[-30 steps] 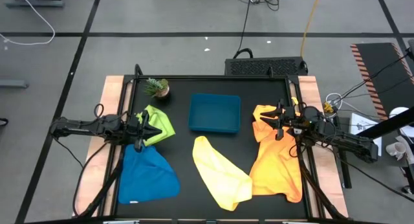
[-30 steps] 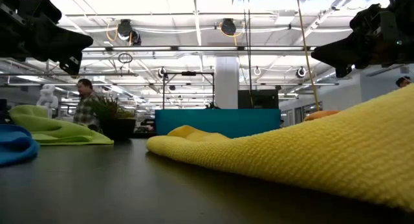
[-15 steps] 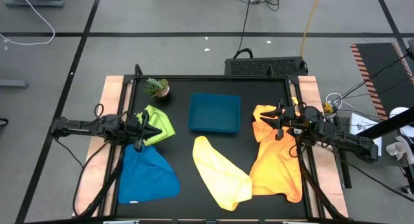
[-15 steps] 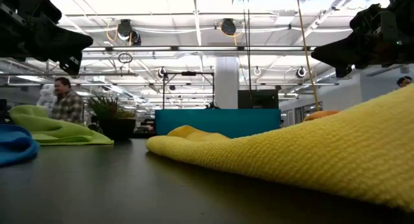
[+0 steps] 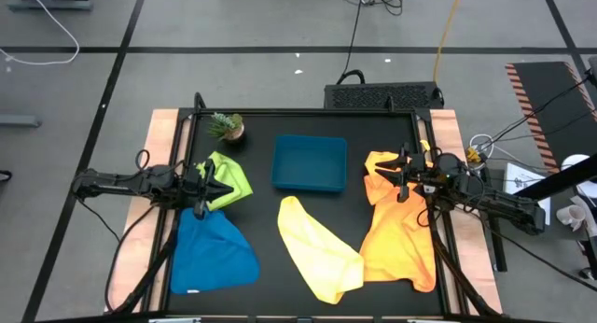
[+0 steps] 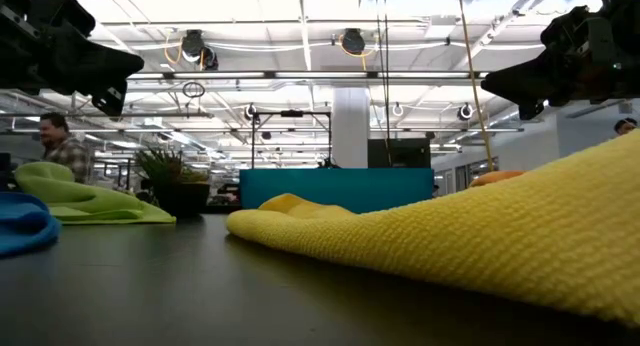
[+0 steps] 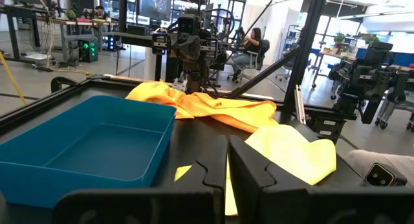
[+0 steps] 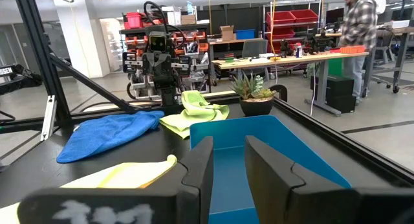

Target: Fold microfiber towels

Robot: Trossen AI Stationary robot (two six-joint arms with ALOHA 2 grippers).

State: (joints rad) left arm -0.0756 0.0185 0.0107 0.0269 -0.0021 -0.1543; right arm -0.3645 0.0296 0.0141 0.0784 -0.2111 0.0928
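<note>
We see the left gripper over the green towel, fingers pressed together; right gripper over the orange towel, fingers slightly spread, empty.

No text, label, brand, number or sign can be read in any view; a blurred mark on the right wrist housing stays illegible.

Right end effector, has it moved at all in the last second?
No. In the high view the right end effector sits at the same spot beside the teal tray, over the orange towel.
</note>
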